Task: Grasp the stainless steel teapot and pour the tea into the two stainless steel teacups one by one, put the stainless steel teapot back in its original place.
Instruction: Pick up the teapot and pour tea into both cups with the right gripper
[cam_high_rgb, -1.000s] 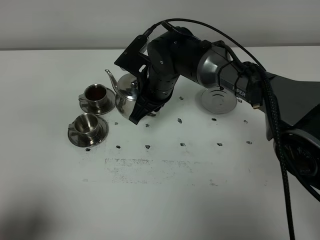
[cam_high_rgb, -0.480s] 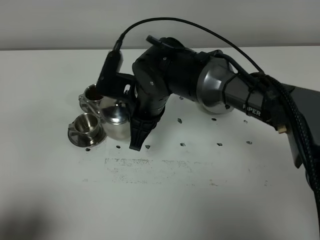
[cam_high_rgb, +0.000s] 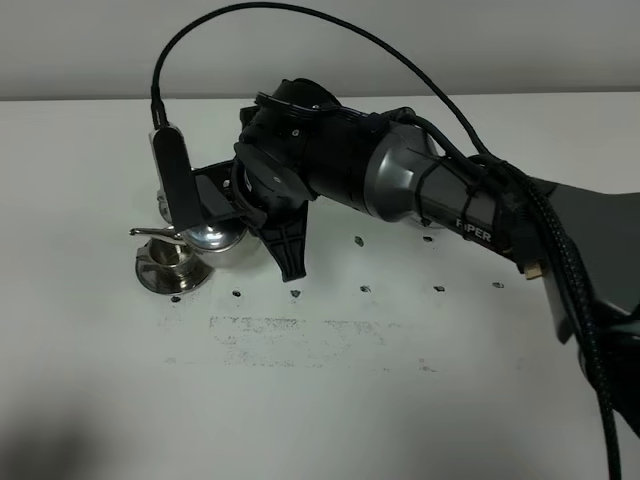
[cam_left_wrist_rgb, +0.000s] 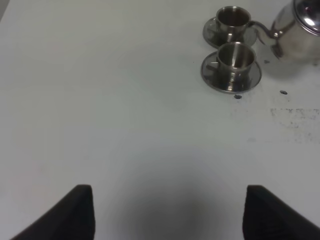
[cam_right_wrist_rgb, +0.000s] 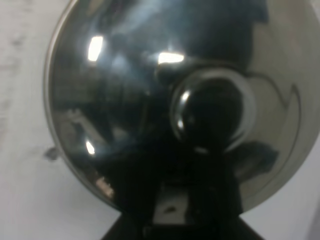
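The stainless steel teapot (cam_high_rgb: 214, 241) hangs tilted on its side, and its thin spout (cam_high_rgb: 158, 232) lies level over the far rim of the near teacup (cam_high_rgb: 170, 266). My right gripper (cam_right_wrist_rgb: 172, 202) is shut on the pot's handle, just below the domed lid and knob (cam_right_wrist_rgb: 212, 107). The arm's camera bracket hides most of the far teacup (cam_high_rgb: 163, 206). In the left wrist view both teacups (cam_left_wrist_rgb: 235, 56) (cam_left_wrist_rgb: 232, 16) stand on saucers with the teapot (cam_left_wrist_rgb: 300, 31) beside them. The far cup's inside looks dark. No stream of tea shows. My left gripper (cam_left_wrist_rgb: 170, 215) is open, far from them.
The right arm (cam_high_rgb: 400, 190) and its looping cable (cam_high_rgb: 300, 20) stretch across the white table (cam_high_rgb: 400, 400) from the right. Small black marks (cam_high_rgb: 365, 289) dot the table, and a smudged patch (cam_high_rgb: 300, 335) lies nearer the front.
The right arm swung left and rolled its wrist. The teapot went from upright beside the cups to lying tilted, its spout now level above the near cup.
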